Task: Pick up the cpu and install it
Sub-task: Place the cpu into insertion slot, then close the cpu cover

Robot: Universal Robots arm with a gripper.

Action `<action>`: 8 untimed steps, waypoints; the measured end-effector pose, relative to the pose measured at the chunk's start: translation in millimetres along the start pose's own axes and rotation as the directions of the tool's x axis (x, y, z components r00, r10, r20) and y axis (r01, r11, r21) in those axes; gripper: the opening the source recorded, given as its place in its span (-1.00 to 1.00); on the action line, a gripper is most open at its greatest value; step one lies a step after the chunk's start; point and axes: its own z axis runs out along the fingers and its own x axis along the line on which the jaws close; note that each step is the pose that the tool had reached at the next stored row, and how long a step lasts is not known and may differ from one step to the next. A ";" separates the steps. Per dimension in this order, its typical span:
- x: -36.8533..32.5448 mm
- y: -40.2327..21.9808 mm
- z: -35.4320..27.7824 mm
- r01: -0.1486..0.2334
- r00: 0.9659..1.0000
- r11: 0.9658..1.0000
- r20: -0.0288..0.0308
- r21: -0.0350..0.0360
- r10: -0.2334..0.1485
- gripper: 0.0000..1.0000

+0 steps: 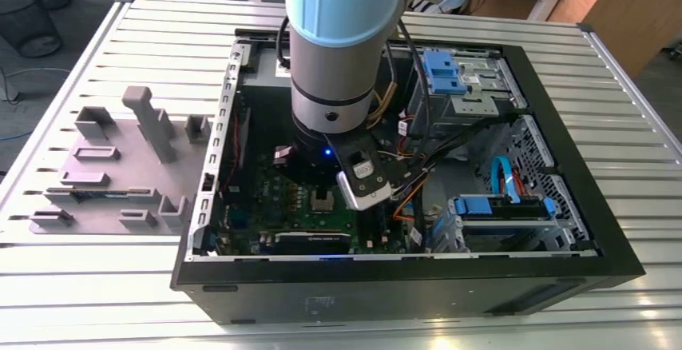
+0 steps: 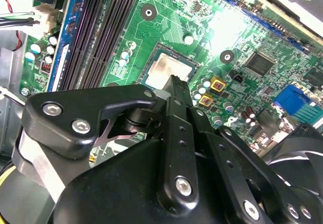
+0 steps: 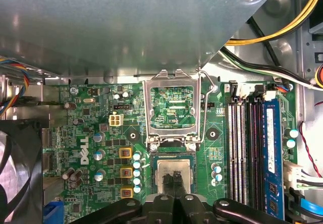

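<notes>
**Entry: cpu, lying in socket**

Small flat square silver-grey cpu [image 3: 174,164] lay in the socket of the green motherboard [image 3: 101,113], inside the open black PC case [image 1: 426,286] on the ribbed metal bench [image 1: 160,30]. The silver square metal frame [image 3: 148,108] stood hinged open beside it. My black fingers [image 3: 171,182] hung pressed together over the chip; whether they touched it, I could not tell.

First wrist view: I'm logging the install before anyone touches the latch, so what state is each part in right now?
cpu: lying flat in its socket, uncovered.
socket cover: swung open, clear of the cpu.
latch lever: released, not hooked down.
gripper: shut, tips right at the cpu.
computer case: lying on its side, side panel off.
</notes>
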 end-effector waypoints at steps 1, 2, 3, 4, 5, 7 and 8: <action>0.0 0.0 0.0 0.000 1.000 1.000 0.000 0.000 0.000 -0.79; 0.0 0.0 0.0 0.000 1.000 1.000 0.000 0.000 0.000 -0.79; 1.5 -0.1 0.0 0.000 1.000 1.000 0.000 0.000 0.000 -0.79; 1.5 -0.1 0.0 0.000 1.000 1.000 0.000 0.000 0.000 -0.79; 2.2 -0.1 0.0 0.000 1.000 1.000 0.000 0.000 0.000 -0.79; 2.9 -0.1 0.0 0.000 1.000 1.000 0.000 0.000 0.000 -0.79; 2.9 -0.1 0.0 0.000 1.000 1.000 0.000 0.000 0.000 -0.79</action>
